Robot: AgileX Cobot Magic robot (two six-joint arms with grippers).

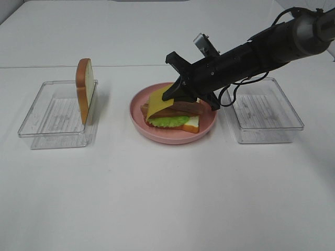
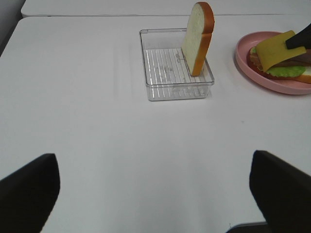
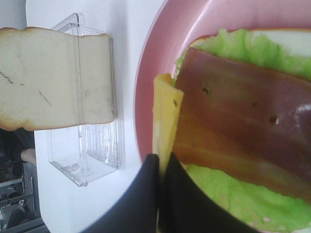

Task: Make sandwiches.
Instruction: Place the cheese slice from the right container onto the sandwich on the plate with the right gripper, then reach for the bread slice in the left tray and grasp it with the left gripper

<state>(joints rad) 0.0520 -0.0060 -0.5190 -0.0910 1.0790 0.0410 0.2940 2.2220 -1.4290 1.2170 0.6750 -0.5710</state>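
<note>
The right tool point(image 3: 159, 165) is cut off by the right wrist picture's edge; only two dark fingertips point(image 3: 138, 199) are shown. The cheese slice point(image 3: 165, 116) pinched between them is seen edge-on, its face barely shown. Just beyond the tool, the bottom bread slice point(image 3: 289, 43) is largely covered by lettuce point(image 3: 233, 46) and bacon point(image 3: 243, 121), and the pink plate point(image 3: 150, 73) is cropped. From the high camera, the plate's rim behind the tool is hidden by the arm point(image 1: 261, 47). Of the left tool point(image 2: 155, 194), only two dark fingers point(image 2: 29, 189) are caught, cropped at the picture's corners.
</note>
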